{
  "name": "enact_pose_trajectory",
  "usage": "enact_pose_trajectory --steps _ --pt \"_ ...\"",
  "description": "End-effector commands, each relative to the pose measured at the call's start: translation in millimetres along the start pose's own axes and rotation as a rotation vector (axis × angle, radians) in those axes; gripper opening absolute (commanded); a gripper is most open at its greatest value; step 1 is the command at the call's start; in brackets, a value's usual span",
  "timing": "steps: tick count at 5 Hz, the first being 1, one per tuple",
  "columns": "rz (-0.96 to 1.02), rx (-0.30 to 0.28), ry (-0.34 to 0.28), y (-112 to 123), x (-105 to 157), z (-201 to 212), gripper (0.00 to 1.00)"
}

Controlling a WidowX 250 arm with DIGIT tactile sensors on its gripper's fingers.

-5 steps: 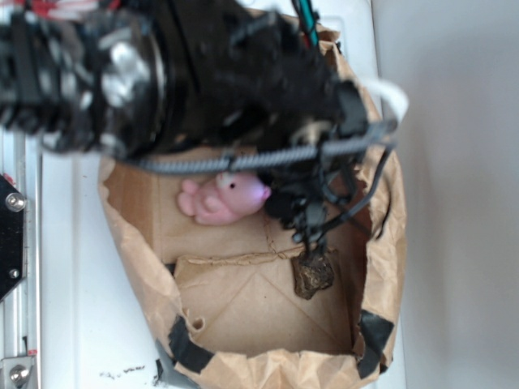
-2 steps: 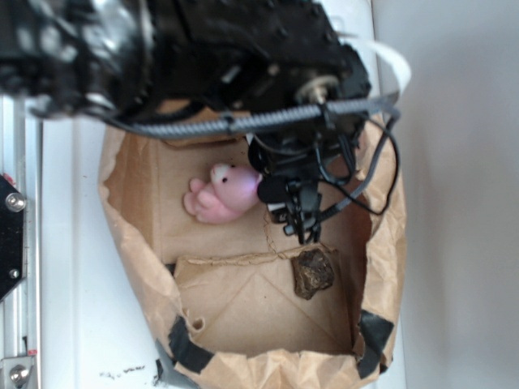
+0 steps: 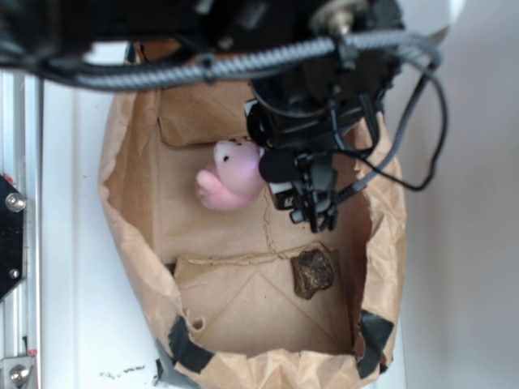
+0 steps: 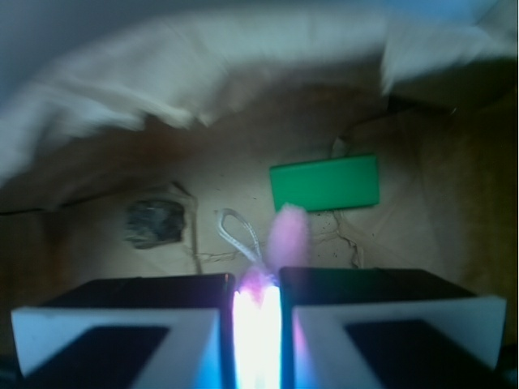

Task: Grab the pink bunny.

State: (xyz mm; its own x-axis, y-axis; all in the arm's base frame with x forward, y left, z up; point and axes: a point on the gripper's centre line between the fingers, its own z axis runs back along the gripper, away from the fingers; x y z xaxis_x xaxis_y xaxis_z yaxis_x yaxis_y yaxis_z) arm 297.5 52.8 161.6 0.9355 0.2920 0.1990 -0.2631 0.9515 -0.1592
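Gripper (image 4: 258, 312) clamps pink bunny (image 3: 229, 175), ear (image 4: 288, 235) pointing forward.

A creased, matt brown paper bag (image 3: 130, 235) is seen; the pink bunny (image 3: 229, 177) looks softly plush, the rock (image 3: 313, 271) seemingly rough.

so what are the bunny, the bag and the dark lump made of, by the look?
Small pink plush bunny: soft matte fabric, rounded and fuzzy. Crumpled tan bag: brown paper, creased walls, black tape at corners. Dark brown lumpy rock: rough, dull, stone-like; could be bark.
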Motion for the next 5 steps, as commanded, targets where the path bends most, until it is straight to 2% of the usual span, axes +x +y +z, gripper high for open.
enact_pose_trajectory --steps 1,2,4,5 --pt "0.04 0.063 -0.175 -3 -2 66 0.0" --pt "0.001 0.096 -0.197 -16 -12 68 0.0" --pt "-0.113 0.043 -0.145 -31 -19 67 0.0" --pt "-0.111 0.05 -0.155 -33 -20 66 0.0"
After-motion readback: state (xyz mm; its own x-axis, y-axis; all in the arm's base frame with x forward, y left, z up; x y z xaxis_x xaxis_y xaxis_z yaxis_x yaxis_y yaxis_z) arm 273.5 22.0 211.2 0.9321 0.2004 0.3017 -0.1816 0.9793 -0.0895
